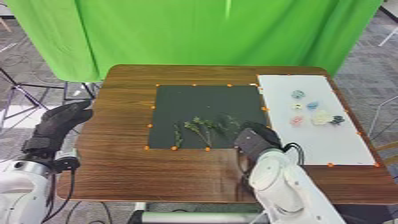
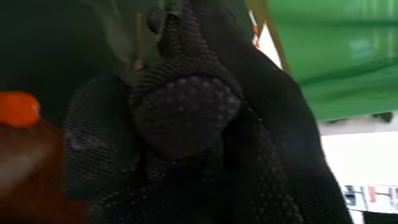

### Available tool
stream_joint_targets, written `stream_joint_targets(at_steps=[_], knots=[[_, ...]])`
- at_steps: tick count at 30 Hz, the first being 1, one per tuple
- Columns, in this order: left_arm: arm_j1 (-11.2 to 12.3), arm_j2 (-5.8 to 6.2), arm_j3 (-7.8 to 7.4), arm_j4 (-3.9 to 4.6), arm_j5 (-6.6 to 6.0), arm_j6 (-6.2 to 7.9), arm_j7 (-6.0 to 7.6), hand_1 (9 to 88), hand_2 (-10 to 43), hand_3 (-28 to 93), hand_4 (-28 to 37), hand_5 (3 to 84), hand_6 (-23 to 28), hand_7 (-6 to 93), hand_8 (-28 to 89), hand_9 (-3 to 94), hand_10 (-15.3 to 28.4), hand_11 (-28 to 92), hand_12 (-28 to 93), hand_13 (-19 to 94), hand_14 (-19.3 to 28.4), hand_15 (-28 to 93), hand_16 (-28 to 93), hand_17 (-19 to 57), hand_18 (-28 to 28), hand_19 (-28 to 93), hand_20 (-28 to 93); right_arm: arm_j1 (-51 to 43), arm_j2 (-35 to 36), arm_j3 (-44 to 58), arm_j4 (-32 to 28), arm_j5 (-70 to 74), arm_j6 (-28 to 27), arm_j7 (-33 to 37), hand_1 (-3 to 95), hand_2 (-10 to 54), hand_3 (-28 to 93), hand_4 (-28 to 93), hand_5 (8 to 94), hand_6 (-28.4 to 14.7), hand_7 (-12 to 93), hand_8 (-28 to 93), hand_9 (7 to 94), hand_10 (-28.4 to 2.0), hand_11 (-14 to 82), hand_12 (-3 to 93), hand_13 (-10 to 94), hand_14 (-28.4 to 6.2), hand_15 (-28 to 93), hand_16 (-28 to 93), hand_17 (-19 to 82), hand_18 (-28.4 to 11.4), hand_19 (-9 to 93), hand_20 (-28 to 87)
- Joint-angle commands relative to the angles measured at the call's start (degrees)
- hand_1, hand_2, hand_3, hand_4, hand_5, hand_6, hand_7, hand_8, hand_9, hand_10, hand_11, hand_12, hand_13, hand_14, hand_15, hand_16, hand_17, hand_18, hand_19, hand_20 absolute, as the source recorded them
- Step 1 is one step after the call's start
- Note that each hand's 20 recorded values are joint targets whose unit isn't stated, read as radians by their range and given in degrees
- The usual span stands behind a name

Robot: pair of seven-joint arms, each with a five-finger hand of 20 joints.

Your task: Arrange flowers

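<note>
I have my right hand (image 1: 256,140) low at the near right corner of the dark grey square mat (image 1: 182,100), its fingers drawn in narrow and curled round the thin stem of a dark green leafy sprig (image 1: 233,121); beyond them, that sprig lies toward the left edge of the brown wooden counter (image 1: 115,172). My left hand (image 1: 64,120) is at the counter's left edge, its fingers relaxed and loosely extended, holding nothing. On the mat, between its left and right edges, a branching yellow-green leafy sprig (image 1: 198,125) lies with its stems toward the counter's near edge, and just left of it is a slim dark green sprig (image 1: 178,136). Small round orange markers (image 1: 152,126) dot the edges of the mat. Along the counter's right edge, from near its far right corner, runs a white rectangular sheet (image 1: 311,145). On it I see a pale grey-green blossom (image 1: 298,94) farthest off, then a small cream blossom (image 1: 298,106) beside a light blue blossom (image 1: 313,105); nearer are a pink blossom (image 1: 297,120), a larger pale yellow blossom (image 1: 321,119) and a dark slate-blue blossom (image 1: 338,120), the last closest to the counter's right edge.
</note>
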Motion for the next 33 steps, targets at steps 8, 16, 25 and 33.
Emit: stream_joint_targets(at_steps=[8,16,25,33], knots=[[0.35,-0.04,0.06,-0.33,0.27,-0.69,-0.84,31.9,5.8,61,-20.3,44.5,3.8,14.6,-8,46.1,14.2,23,11,36,17.6,15,-1,3.5,10.9,10,12,0.31,-2.80,-1.78,2.42,7.10,22.61,-12.76,74.2,-9.5,48,-8,71.7,-5.2,42,1,89.3,-12.4,7.8,35.0,94,-0.1,56,18,79,-2.6,77,47],[0.42,0.18,0.17,-0.36,0.30,-0.60,-0.59,31.9,5.7,61,-20.3,44.5,3.8,14.6,-8,46.0,14.3,23,11,36,17.6,15,-1,3.5,10.9,10,13,0.61,0.21,-5.40,1.81,0.33,23.41,-10.20,73.0,-9.5,50,-8,71.0,-4.7,44,0,89.3,-12.0,7.8,35.3,94,-0.3,55,18,78,-3.0,77,47],[-0.08,0.22,0.71,-0.15,0.32,-0.79,-0.55,32.0,5.7,61,-20.2,44.5,3.8,14.5,-8,46.0,14.2,23,11,36,17.6,15,-1,3.4,10.9,10,13,4.42,7.57,-10.66,1.79,-29.83,21.40,10.25,72.2,-9.5,51,-8,71.8,-4.4,43,-1,89.9,-11.9,7.7,35.3,94,-0.3,56,19,78,-3.4,77,47],[-0.08,0.16,0.75,-0.12,0.31,-0.85,-0.61,32.0,5.7,61,-20.0,44.4,3.8,14.5,-8,46.0,14.2,23,11,36,17.6,15,-1,3.4,11.0,10,13,3.65,11.93,4.16,4.12,-20.51,7.48,0.69,71.8,-9.5,52,-9,72.7,-4.3,42,0,90.6,-12.1,7.7,35.5,94,-0.3,56,19,78,-3.4,77,47]])
